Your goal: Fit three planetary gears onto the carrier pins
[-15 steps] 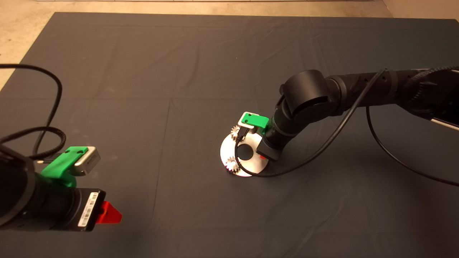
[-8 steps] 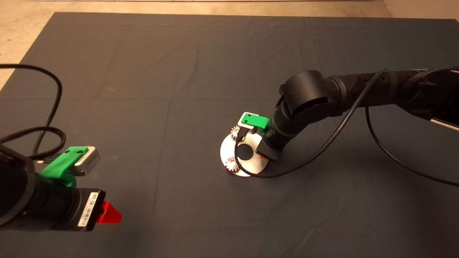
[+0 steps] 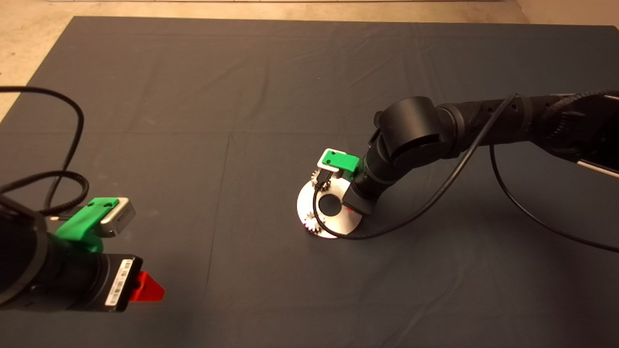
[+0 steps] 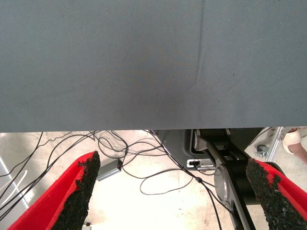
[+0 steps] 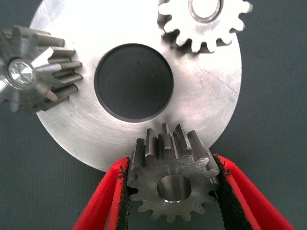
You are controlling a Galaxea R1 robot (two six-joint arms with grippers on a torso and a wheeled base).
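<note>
mat (image 3: 193,96): dark, creased | floor (image 3: 38,29): pale | cables (image 4: 144,163): on floor

— Where were the planetary gears?

— Two sat on carrier pins: one gear (image 5: 37,68) and another gear (image 5: 203,21), both beyond the right hand (image 5: 170,191) across the disc's (image 5: 206,105) central hole. Silver pin ends showed in their bores.

— And the third?

— The third gear (image 5: 170,184), toothed and silvery, was pinched between that hand's red fingers (image 5: 103,201), over the disc's near rim, bore empty.
</note>
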